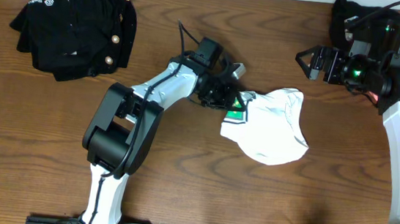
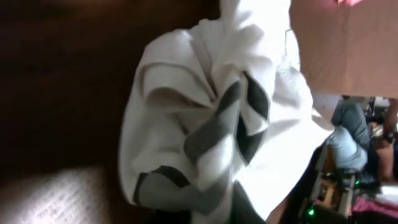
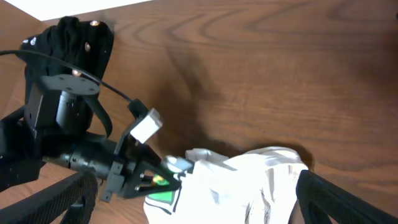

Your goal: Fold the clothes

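The white T-shirt (image 1: pixel 272 126) lies crumpled at the table's middle right, its green-and-black print (image 1: pixel 236 115) at its left edge. My left gripper (image 1: pixel 225 96) is shut on that left edge, next to the print. In the left wrist view the bunched white cloth (image 2: pixel 205 118) with dark stripes fills the frame right at the jaws. The right wrist view shows the left gripper (image 3: pixel 177 171) pinching the shirt (image 3: pixel 249 183). My right gripper (image 1: pixel 304 61) hovers open above and to the right of the shirt, holding nothing; its fingers (image 3: pixel 323 193) stand wide apart.
A black garment with gold buttons (image 1: pixel 75 30) lies heaped at the far left, also seen in the right wrist view as a black heap (image 3: pixel 74 37). Another black piece (image 1: pixel 345 16) sits at the far right behind the right arm. Bare wood table (image 1: pixel 179 176) lies in front.
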